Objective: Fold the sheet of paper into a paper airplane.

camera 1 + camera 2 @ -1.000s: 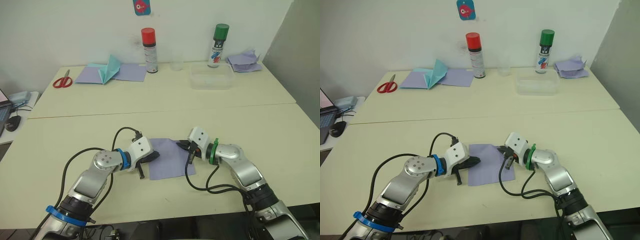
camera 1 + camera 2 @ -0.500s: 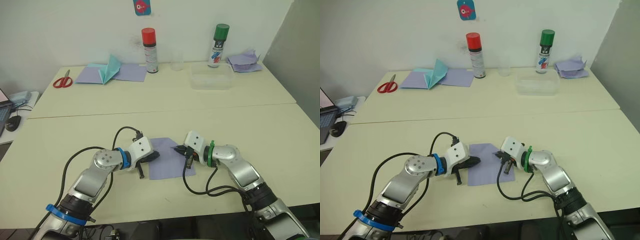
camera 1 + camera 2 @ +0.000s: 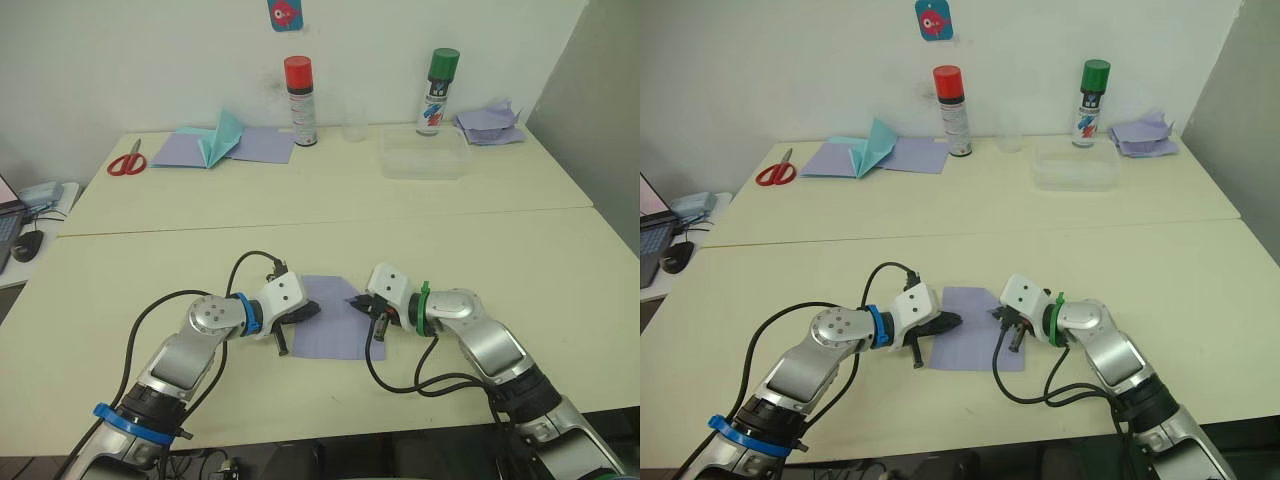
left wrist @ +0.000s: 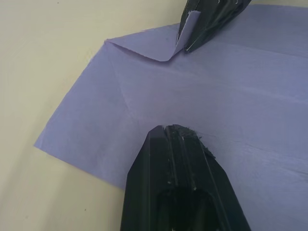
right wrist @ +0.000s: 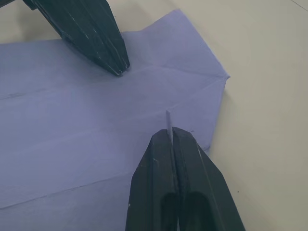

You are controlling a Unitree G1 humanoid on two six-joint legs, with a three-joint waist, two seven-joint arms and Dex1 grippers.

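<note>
The sheet of paper, pale lavender and creased, lies flat on the near table between my two grippers. My left gripper is shut, its tip resting on the sheet's left part. My right gripper is shut on the sheet's far right corner, which is lifted and curled over toward the middle. In the right wrist view a thin paper edge sticks up between the fingertips. No paper airplane is in view.
On the far table stand a teal pointed paper shape on flat lavender sheets, red scissors, a red-capped can, a green-capped can, a clear container and a heap of lavender sheets.
My right gripper has moved left over the sheet, drawing the far right corner inward. The left gripper has stayed in place on the paper.
</note>
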